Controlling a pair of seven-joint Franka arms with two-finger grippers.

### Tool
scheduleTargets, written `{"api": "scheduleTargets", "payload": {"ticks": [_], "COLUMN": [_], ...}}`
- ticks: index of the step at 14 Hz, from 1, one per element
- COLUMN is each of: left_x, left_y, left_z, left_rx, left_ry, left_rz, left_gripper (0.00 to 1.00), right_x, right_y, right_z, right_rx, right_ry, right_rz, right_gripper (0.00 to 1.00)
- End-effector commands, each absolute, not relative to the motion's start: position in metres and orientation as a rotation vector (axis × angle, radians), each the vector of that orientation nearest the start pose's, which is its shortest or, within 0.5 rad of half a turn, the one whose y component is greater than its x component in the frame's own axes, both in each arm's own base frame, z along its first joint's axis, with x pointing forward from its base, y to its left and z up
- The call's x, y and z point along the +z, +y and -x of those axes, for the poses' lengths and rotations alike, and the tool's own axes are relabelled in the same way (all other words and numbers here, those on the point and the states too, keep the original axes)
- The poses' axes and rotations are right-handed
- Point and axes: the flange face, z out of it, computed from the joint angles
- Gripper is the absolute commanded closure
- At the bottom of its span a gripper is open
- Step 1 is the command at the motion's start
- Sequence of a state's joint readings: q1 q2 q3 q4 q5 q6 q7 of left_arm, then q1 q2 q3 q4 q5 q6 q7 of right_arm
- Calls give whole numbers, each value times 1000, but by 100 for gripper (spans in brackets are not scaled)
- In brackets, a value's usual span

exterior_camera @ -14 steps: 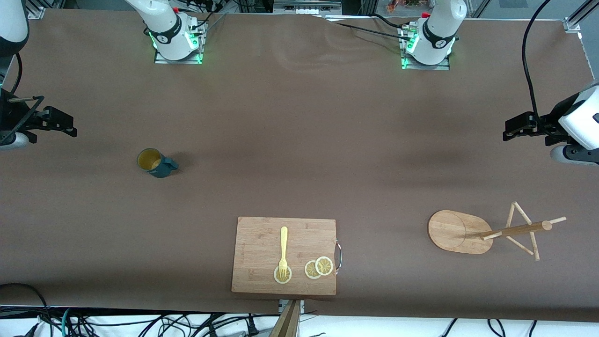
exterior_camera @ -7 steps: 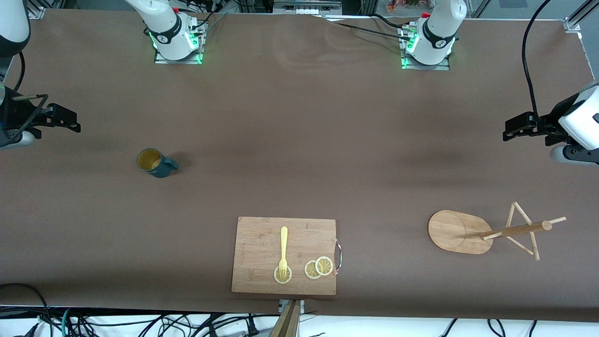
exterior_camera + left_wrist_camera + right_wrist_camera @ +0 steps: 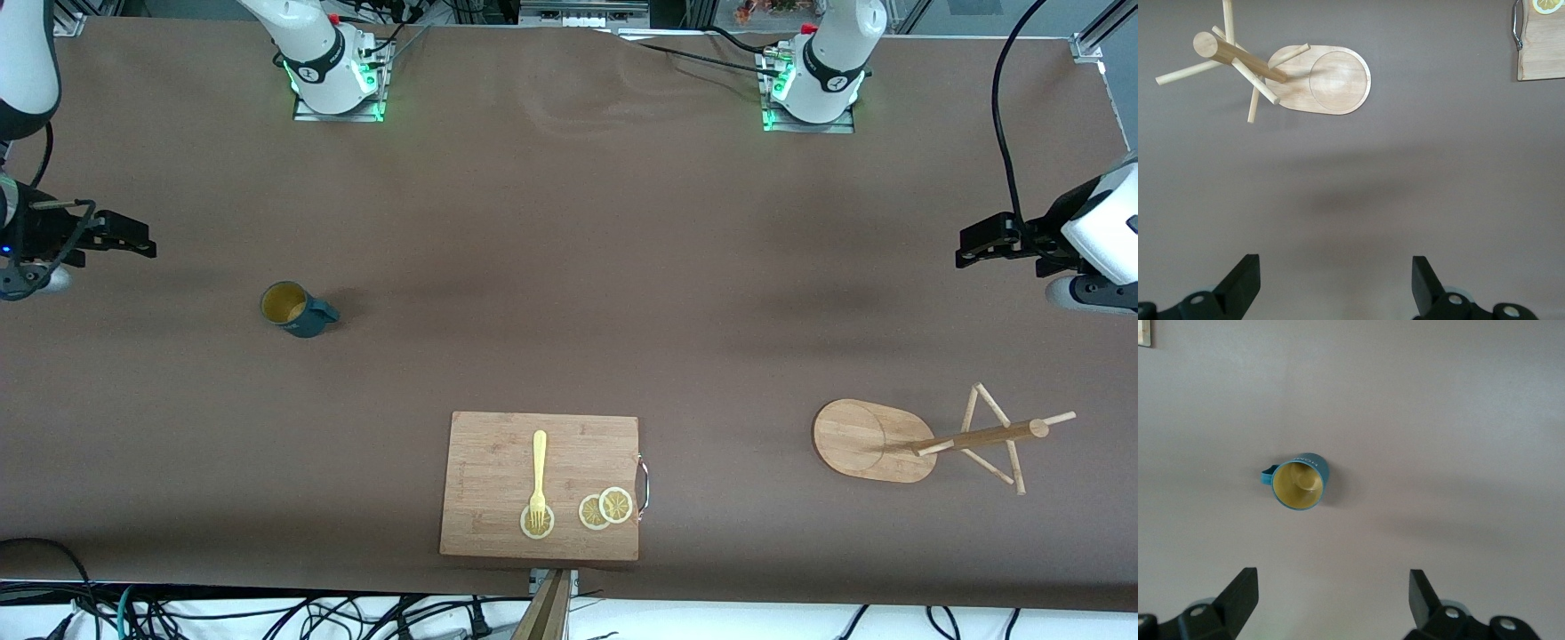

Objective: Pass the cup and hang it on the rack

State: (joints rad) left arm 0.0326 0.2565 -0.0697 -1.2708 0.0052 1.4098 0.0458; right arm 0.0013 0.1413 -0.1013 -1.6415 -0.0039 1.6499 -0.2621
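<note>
A brown desk (image 3: 569, 267) spreads beneath two Franka arms, nothing on it yet lifted. Near the middle of the edge closest to the front camera lies a bamboo cutting board (image 3: 498, 462), carrying a yellow fork (image 3: 538, 476) and three lemon slices (image 3: 605, 508). Toward the left arm's end, near that same edge, stands the rack (image 3: 876, 440), its oval base flat on the desk and thin pegs fanning from the top of the central post.

The left gripper (image 3: 978, 242) waits in the air at the left arm's end of the desk, fingers spread wide and empty, as its wrist view confirms (image 3: 1331, 283). The right gripper (image 3: 133, 244) hangs over the right arm's end, likewise wide open with nothing between its fingers (image 3: 1331, 600).

The cup (image 3: 293, 308), smallest of the task's pieces, sits upright toward the right arm's end, about midway between the desk's long edges, its loop handle pointing toward the desk's centre and its tan inside showing (image 3: 1299, 482). It looks light, rigid and probably ceramic, so likely breakable if dropped, with a glaze that may slip. The smooth wall should offer little bite; pinching the rim away from the handle looks the soundest hold, leaving the loop free for the handover and for a peg.
</note>
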Motion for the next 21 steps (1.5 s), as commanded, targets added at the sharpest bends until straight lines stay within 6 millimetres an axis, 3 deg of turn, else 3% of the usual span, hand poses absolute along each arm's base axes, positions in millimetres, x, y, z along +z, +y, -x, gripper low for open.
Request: {"api": "scheduleTargets", "payload": {"ticks": [1, 8, 10, 13, 21], "left_x": [607, 607, 607, 607, 606], "left_y": [-17, -16, -16, -15, -16], "left_z": [-618, -618, -618, -618, -618], "left_rx": [168, 168, 168, 168, 170], "left_ry": [110, 110, 110, 110, 118], "left_rz": [3138, 3138, 3138, 3138, 3138], "left_gripper": [0, 0, 0, 0, 0], "right_x": [497, 399, 373, 339, 264], "right_y": [-33, 7, 7, 6, -6], "right_z": [-598, -600, -601, -581, -534], "right_rx": [226, 101, 154, 211, 19], "right_ry": [-295, -353, -319, -303, -286], "right_rz": [3113, 3136, 3137, 3132, 3152], "right_gripper": [0, 0, 0, 0, 0]}}
